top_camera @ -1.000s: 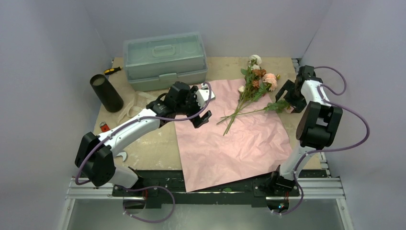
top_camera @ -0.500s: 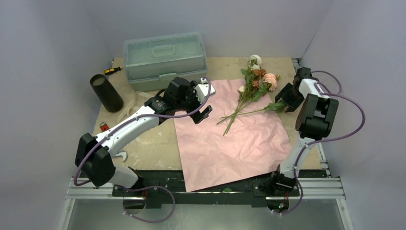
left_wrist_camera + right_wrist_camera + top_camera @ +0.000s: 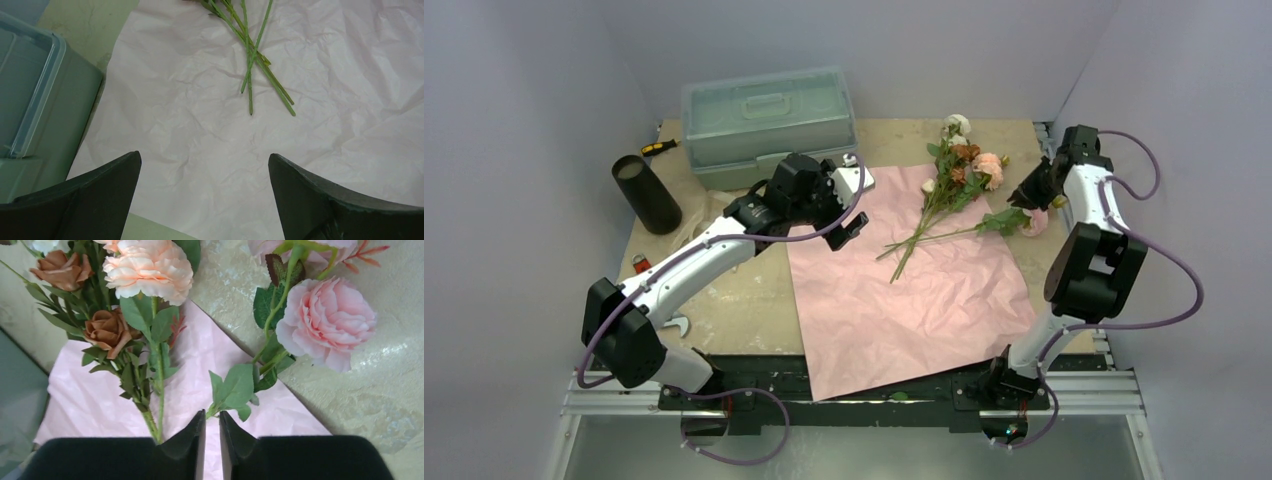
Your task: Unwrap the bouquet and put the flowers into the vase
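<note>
Flowers lie loose across the far right corner of the flat pink paper, heads far, stems trailing near-left. One pink rose sits apart to the right, its head on the bare tabletop. The right gripper is above that rose's leafy stem, just left of the bloom. Its fingers are drawn almost together with only a slit between. The stem lies below the fingertips, not pinched. The left gripper hangs over the paper's far left part with jaws spread wide, holding nothing, stem ends ahead of it. The black vase stands upright at far left, beside the green toolbox.
</note>
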